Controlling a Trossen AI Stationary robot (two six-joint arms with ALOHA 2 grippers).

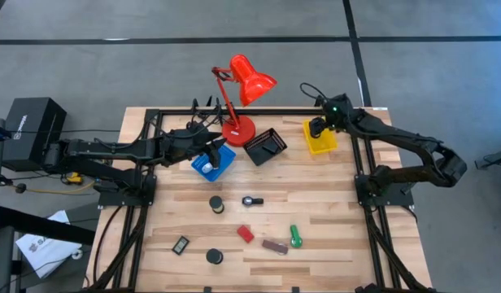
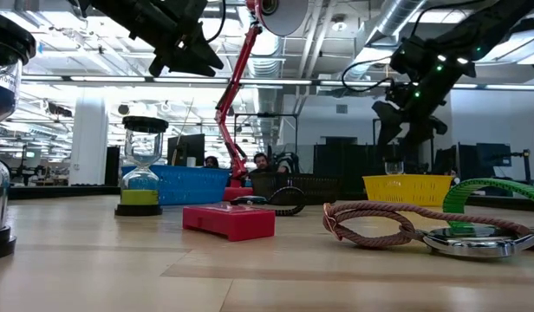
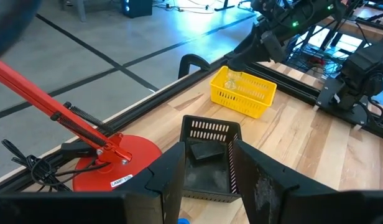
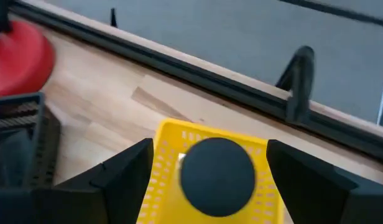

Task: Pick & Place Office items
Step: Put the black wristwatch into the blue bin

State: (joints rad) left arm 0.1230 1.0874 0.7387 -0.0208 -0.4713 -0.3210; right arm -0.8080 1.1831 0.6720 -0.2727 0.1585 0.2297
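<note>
Nearest low camera: silvery watch on brown braided strap (image 2: 371, 224), red plastic block (image 2: 229, 220) beside. Mid-table: black round pieces (image 1: 215, 204) (image 1: 214, 256), small black rectangle (image 1: 180, 245), green watch, the brown watch (image 1: 275, 246). Right gripper (image 4: 217, 163) above yellow mesh tray (image 1: 320, 137), fingers spread wide, black round piece (image 4: 217, 177) between them; contact unclear. Left gripper (image 3: 207, 167) over blue mesh tray (image 1: 214, 161), fingers parted, empty, facing black mesh tray (image 3: 207, 158).
</note>
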